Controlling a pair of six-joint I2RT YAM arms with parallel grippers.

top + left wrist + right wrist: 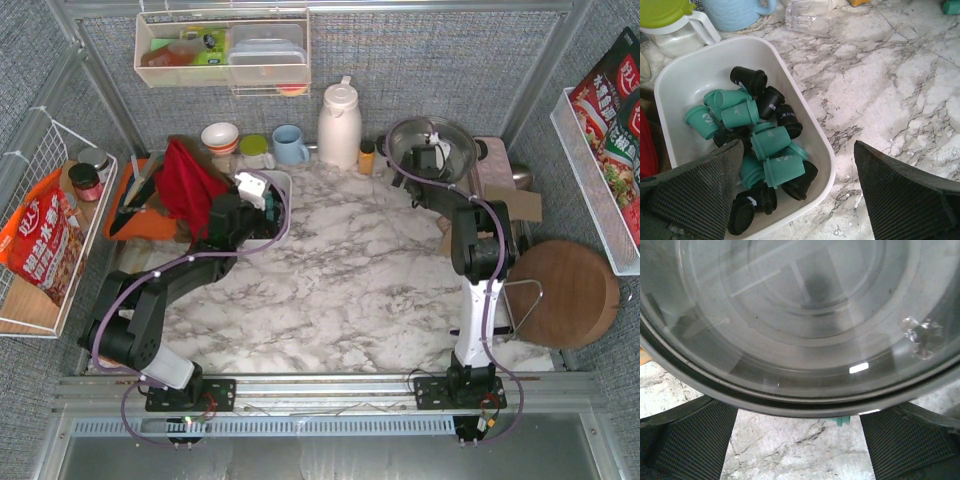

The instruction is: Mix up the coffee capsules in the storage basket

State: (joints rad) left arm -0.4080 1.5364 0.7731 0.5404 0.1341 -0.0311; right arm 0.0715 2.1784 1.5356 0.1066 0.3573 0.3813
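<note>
– Marbled grey-white tabletop, cluttered along the back. Where's the small white rounded-corner storage basket?
– Back left, under the left pincer, full of teal and black cup-shaped coffee capsules.
– Pincer's state?
– Spread wide, empty. One finger is over the capsules, the other over bare marble, straddling the wall. The right pincer is equally wide and empty, above a round glass pot lid.
– Risk?
– Closing there would likely pinch the wall and tip the basket. A hard sweep could flick capsules over the shallow rim.

At least six teal and six black coffee capsules lie in one storage basket.
</note>
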